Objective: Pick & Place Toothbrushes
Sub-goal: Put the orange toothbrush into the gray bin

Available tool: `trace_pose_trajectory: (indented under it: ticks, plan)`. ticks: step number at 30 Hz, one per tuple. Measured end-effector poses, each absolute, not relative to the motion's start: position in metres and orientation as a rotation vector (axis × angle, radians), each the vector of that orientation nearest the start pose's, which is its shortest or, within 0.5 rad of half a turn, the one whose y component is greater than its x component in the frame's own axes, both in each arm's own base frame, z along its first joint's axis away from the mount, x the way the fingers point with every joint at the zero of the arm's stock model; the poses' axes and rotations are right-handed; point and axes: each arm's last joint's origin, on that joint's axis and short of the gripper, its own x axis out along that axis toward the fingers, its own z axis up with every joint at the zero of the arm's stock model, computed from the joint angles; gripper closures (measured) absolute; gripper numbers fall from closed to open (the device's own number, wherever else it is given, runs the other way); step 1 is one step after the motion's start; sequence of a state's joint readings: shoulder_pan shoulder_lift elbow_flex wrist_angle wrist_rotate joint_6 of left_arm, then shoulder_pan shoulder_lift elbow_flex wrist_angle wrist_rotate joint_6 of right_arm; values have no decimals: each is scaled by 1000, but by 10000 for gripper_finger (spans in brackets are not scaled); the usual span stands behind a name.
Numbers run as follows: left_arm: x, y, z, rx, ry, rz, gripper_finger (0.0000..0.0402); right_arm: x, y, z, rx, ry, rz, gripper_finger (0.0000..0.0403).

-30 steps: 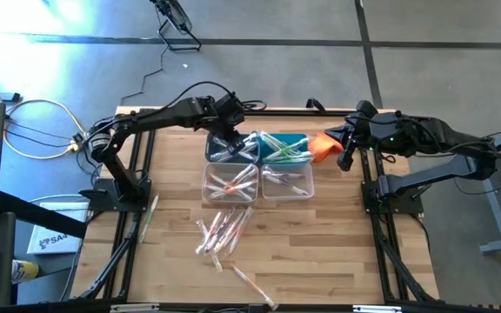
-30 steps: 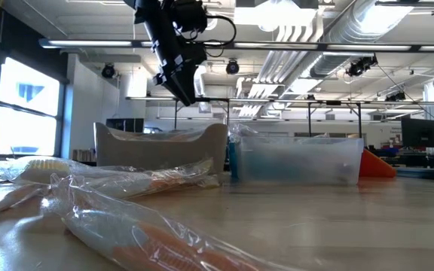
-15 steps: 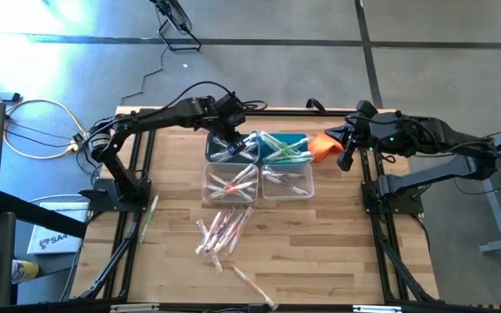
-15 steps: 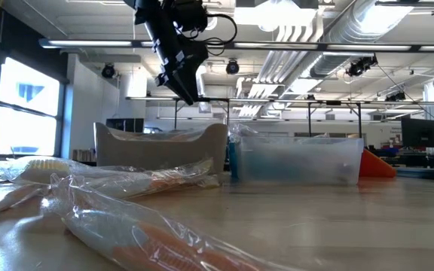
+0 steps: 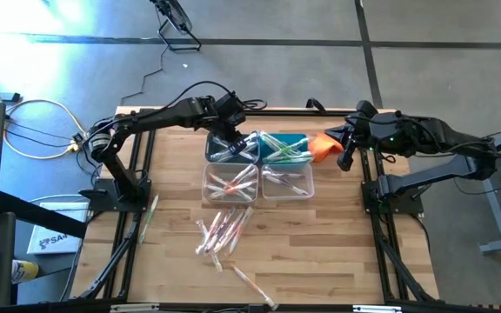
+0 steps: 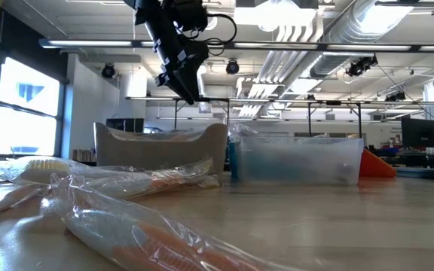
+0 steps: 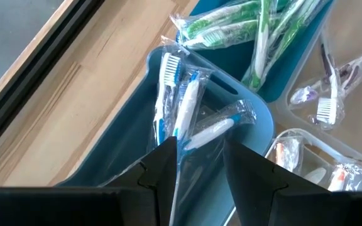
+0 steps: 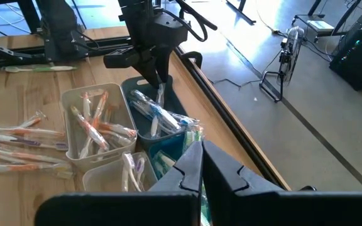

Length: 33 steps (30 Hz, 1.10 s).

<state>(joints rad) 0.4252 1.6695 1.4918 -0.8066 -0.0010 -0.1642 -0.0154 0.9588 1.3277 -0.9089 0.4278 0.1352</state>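
**Sorting partly done, a loose pile still waits**

Nearest the front edge of the counter [image 5: 320,252], a scatter of wrapped toothbrushes [image 5: 220,230] lies unsorted, one stray [image 5: 252,285] closer to the edge and a green one [image 5: 150,217] off by the left frame. Behind them sit four bins: an orange-handled lot in the clear bin [image 5: 230,182], whitish ones beside it [image 5: 287,181], then blue ones in the dark bin [image 5: 230,148] and green ones in the teal bin [image 5: 285,148].

The left gripper [image 5: 231,136] hangs over the dark bin, its fingers [image 7: 162,169] parted around a thin wrapped blue brush [image 7: 184,116]; whether it is held or already let go cannot be told. The right gripper [image 5: 346,161] waits near the orange cloth [image 5: 322,146], fingers pressed together, empty.

Judging by the heap, a good share remains.
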Motion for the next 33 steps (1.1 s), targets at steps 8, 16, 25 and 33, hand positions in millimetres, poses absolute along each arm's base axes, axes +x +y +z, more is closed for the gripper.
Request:
trace_pose_trajectory:
  ticks: [8,16,25,33]
  plan:
    - [320,145,302,-357,931,471,274,156,-14,415,18,504,-467,400]
    - [327,142,305,-271,887,420,274,164,-15,412,18,528,-469,400]
    - [315,111,327,-165,788,348,274,173,-14,407,80,542,-478,400]
    - [263,88,334,-177,662,356,274,174,-14,407,88,539,-480,400]
